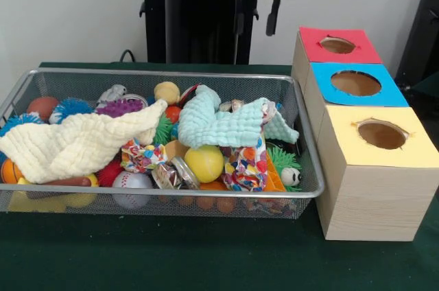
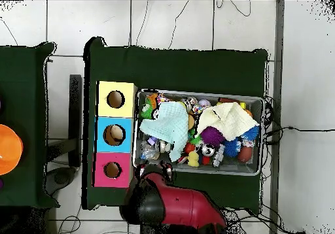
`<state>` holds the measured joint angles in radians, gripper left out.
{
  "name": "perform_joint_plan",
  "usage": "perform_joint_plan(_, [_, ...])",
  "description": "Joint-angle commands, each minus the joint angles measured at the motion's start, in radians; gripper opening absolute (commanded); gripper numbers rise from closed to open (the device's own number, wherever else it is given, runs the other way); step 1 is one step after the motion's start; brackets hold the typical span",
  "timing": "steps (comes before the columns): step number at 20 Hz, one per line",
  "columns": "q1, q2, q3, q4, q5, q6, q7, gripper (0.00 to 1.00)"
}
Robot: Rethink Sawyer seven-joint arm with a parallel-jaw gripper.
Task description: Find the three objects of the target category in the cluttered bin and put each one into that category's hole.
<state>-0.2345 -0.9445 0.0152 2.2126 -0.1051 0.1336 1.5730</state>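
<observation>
The wire mesh bin (image 1: 310, 191) lies across the green table, full of toys and cloths; it also shows in the overhead view (image 2: 256, 103). No crushed clear bottle shows plainly. A pale crinkly thing (image 2: 149, 153) in the bin's corner nearest the robot and the boxes may be one, but I cannot tell. My gripper (image 1: 256, 22) hangs high behind the bin's far rim, open and empty. In the overhead view the gripper (image 2: 156, 173) is just outside the bin's robot-side rim.
Three wooden boxes with round holes stand in a row beside the bin: red top (image 1: 362, 49), blue top (image 1: 387, 95), yellow top (image 1: 420, 154). A cream cloth (image 1: 75, 143) and a mint cloth (image 1: 216, 126) cover much of the clutter. A yellow ball (image 1: 204, 163) and a baseball (image 1: 130, 181) lie in front.
</observation>
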Motion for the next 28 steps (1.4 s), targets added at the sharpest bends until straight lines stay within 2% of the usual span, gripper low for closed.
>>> perform_joint_plan(1, [-0.042, 0.217, 0.062, 0.036, -0.115, -0.197, 0.126, 1.00])
perform_joint_plan(9, [0.015, 0.381, -0.015, -0.018, -0.142, -0.382, 0.179, 1.00])
perform_joint_plan(14, [0.035, 0.442, -0.033, -0.041, -0.136, -0.451, 0.183, 1.00])
perform_joint_plan(18, [0.054, 0.451, -0.031, -0.045, -0.113, -0.463, 0.190, 1.00])
perform_joint_plan(28, [0.064, 0.409, -0.036, -0.043, -0.105, -0.427, 0.182, 1.00])
